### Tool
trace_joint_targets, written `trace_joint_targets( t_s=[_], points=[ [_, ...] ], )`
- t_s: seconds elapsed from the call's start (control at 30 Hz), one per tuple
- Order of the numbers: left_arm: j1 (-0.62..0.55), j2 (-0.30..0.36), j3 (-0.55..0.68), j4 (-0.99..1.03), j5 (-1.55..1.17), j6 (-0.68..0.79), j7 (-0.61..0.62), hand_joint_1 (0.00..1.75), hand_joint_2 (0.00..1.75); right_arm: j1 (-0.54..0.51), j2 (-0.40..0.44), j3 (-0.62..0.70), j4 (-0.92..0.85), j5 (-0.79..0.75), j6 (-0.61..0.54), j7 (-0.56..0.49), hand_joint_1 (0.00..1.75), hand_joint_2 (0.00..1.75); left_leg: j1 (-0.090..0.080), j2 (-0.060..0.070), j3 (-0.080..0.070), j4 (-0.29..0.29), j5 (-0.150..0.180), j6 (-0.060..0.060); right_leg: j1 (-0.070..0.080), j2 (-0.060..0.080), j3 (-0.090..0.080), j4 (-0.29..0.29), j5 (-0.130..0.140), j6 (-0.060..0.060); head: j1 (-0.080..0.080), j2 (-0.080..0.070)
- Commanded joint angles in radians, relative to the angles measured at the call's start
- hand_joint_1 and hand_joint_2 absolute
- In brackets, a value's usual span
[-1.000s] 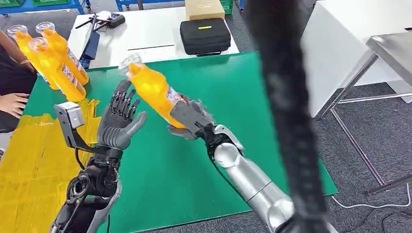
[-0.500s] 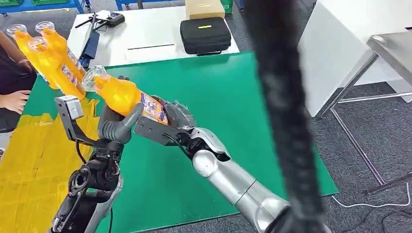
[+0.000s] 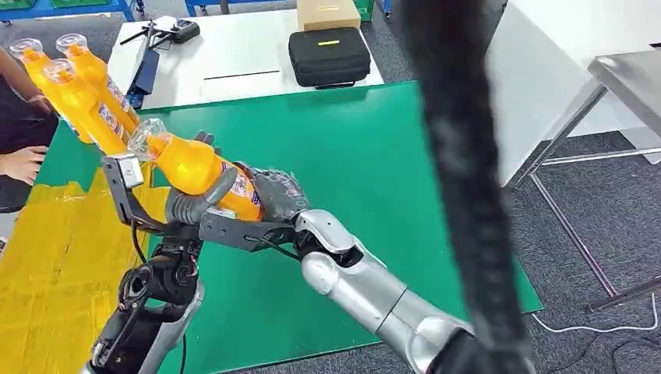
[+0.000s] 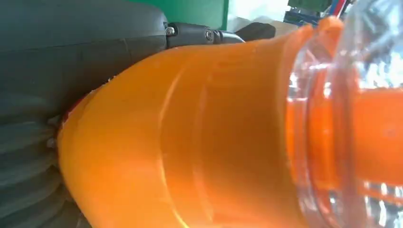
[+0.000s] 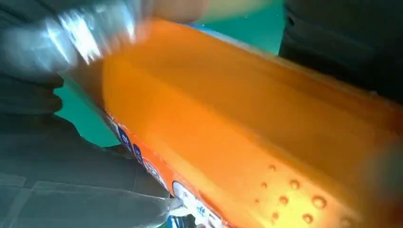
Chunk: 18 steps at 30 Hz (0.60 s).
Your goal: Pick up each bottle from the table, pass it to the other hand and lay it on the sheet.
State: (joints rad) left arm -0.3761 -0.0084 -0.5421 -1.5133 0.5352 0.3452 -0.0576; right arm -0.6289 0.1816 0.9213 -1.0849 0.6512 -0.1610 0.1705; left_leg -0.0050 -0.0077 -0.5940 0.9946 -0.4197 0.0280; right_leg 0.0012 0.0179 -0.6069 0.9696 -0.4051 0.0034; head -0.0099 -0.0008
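Mid-handover: right robot hand and left robot hand both grip the bottle. Laying it on the yellow sheet at 9 o'clock remains; three bottles wait at 11 o'clock.

Beyond the green mat stands a white table carrying a black zip case, a tan cardboard box behind it, a thin black rod and some dark gear — tangled, hard to identify. A person's hand rests at the left edge. Right of the mat — a metal-legged table on grey carpet.
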Motion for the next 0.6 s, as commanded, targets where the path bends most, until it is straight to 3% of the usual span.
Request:
trace_joint_targets(
  t_s=[0.03, 0.07, 0.53, 0.57, 0.6],
  points=[
    [-0.106, -0.041, -0.121, 0.107, 0.015, -0.005, 0.02, 1.61, 1.75, -0.011, 0.02, 0.256, 0.024, 0.003, 0.022, -0.043, 1.75, 1.75, 0.001, -0.003, 0.003, 0.0, -0.002, -0.002, 0.001, -0.004, 0.004, 0.0, -0.003, 0.0, 0.0, 0.0],
    [-0.106, -0.043, -0.119, 0.107, 0.016, -0.002, 0.014, 1.75, 1.75, -0.014, 0.019, 0.249, 0.028, -0.003, 0.02, -0.039, 1.75, 1.75, 0.0, -0.002, 0.001, 0.0, -0.001, -0.001, 0.0, -0.003, 0.002, 0.0, -0.002, 0.0, 0.0, 0.0],
    [-0.105, -0.035, -0.105, 0.099, 0.024, 0.027, -0.037, 1.75, 1.75, -0.017, 0.016, 0.196, 0.093, -0.049, 0.02, -0.023, 1.75, 1.75, 0.001, -0.004, 0.004, 0.001, -0.002, -0.003, 0.001, -0.006, 0.005, 0.001, -0.004, 0.001, 0.0, 0.0],
    [-0.105, -0.032, -0.1, 0.092, 0.025, 0.03, -0.042, 1.75, 1.75, -0.016, 0.015, 0.187, 0.099, -0.064, 0.032, -0.022, 0.14, 1.75, 0.001, -0.003, 0.002, 0.001, -0.001, -0.002, 0.001, -0.005, 0.003, 0.0, -0.002, 0.0, 0.0, 0.0],
    [-0.103, -0.029, -0.095, 0.084, 0.025, 0.033, -0.046, 1.75, 1.75, -0.015, 0.013, 0.179, 0.105, -0.072, 0.036, -0.02, 0.0, 0.0, 0.001, -0.003, 0.003, 0.001, -0.002, -0.002, 0.001, -0.005, 0.004, 0.001, -0.003, 0.001, 0.0, 0.0]
  ],
)
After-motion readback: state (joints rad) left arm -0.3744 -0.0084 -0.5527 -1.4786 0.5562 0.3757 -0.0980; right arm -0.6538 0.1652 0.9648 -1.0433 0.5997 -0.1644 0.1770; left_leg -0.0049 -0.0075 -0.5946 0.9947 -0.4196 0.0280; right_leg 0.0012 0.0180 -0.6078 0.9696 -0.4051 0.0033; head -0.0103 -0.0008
